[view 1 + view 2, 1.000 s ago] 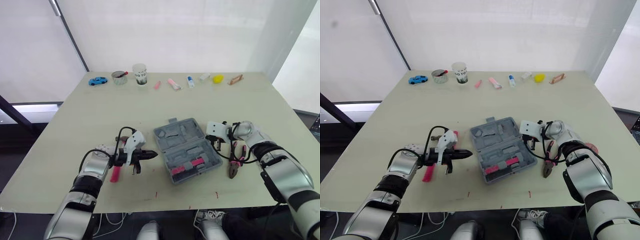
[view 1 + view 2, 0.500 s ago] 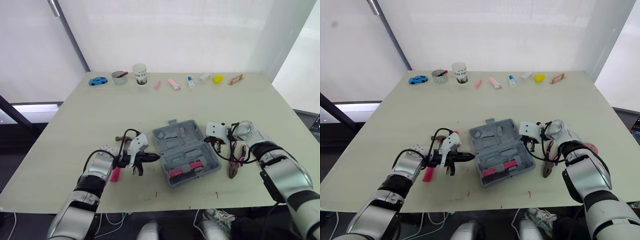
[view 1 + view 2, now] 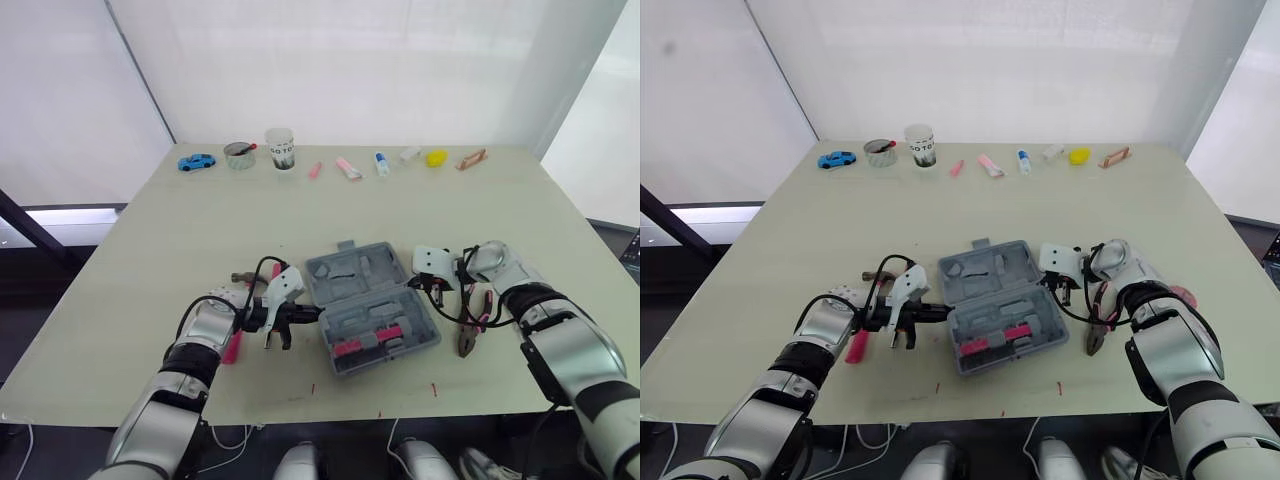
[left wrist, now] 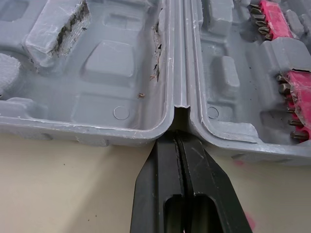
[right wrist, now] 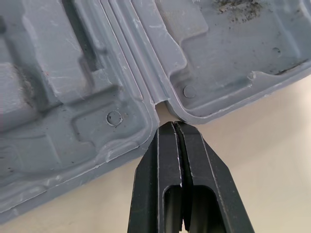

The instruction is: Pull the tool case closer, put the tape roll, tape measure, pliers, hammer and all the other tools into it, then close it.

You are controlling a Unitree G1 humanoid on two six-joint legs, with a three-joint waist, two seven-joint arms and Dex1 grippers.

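Tool case (image 3: pixel 375 310) is lying open & flat on the table (image 3: pixel 200 220), toward the front edge, sitting btwn the two grippers w/ its hinge line running across from one to the other. Left gripper (image 4: pixel 179 141) is setting its tip at the hinge notch on the case's left side, fingers clenched together on nothing. Right gripper (image 5: pixel 173 127) is doing the same at the notch on the opposite side, also clenched & empty. Pink bit racks (image 3: pixel 380 335) are sitting in the nearer half. Pliers (image 3: pixel 470 325) are lying just beside the case on its right, close under the right forearm. Hammer (image 3: pixel 231 348) is lying by the left arm, pink handle poking out beside it.

Risks, as I'm judging them: neither tip is actually gripping, each is only meeting a rounded plastic edge, so a tip could be slipping off the notch & skating over the rim into a tray. If one side is pushing harder, the case is prob. twisting instead of coming straight. Right arm drawing back may be dragging the pliers toward the front edge; left forearm may be shoving the hammer likewise.
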